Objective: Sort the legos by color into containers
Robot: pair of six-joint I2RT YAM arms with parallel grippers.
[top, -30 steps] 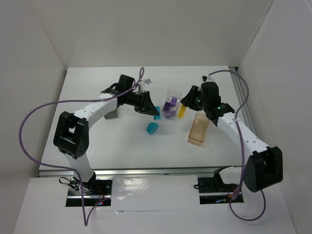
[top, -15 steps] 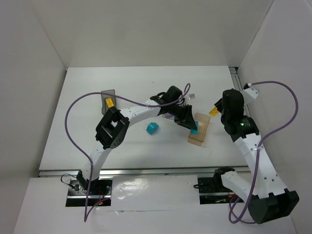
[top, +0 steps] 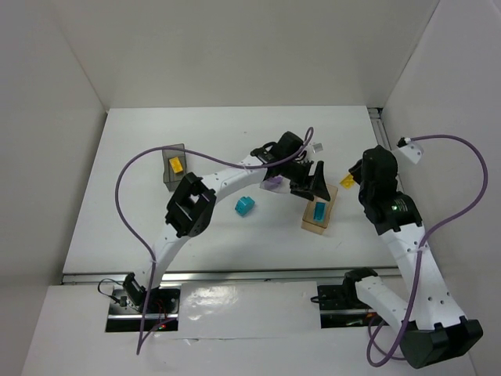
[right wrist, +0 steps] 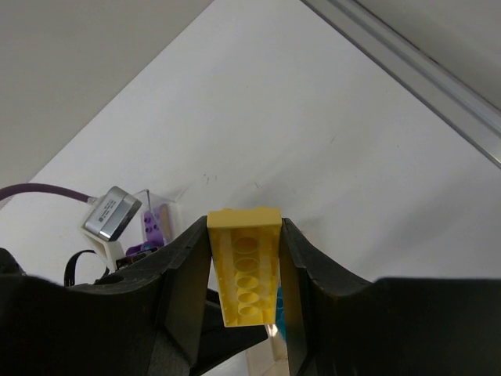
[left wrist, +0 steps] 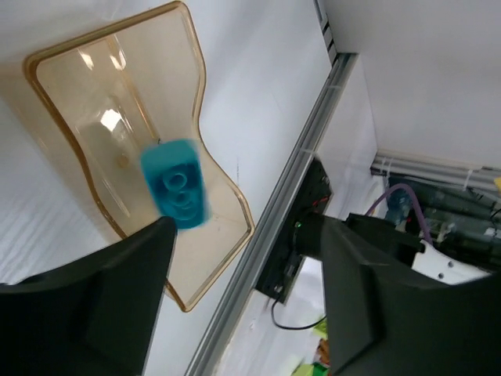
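Observation:
My left gripper (top: 313, 190) hangs open just above the amber-tan bin (top: 310, 222). A teal lego (top: 319, 211) is inside that bin; in the left wrist view the brick (left wrist: 178, 185) looks blurred above the bin's floor (left wrist: 102, 86), ahead of my spread left gripper (left wrist: 243, 305). A second teal lego (top: 245, 205) lies on the table. My right gripper (top: 350, 179) is shut on a yellow lego (right wrist: 244, 266), lifted right of the amber bin. The dark grey bin (top: 167, 179) holds a yellow lego (top: 177, 165). The clear bin (right wrist: 149, 205) holds purple legos (right wrist: 153, 227).
My left arm (top: 227, 174) stretches across the middle of the table and covers most of the clear bin in the top view. A metal rail (top: 387, 157) runs along the table's right edge. White walls enclose the left, back and right sides.
My left gripper has opened and let go of the teal lego, which is now dropping into the amber bin. The right gripper has moved up and to the right, still holding the yellow lego.

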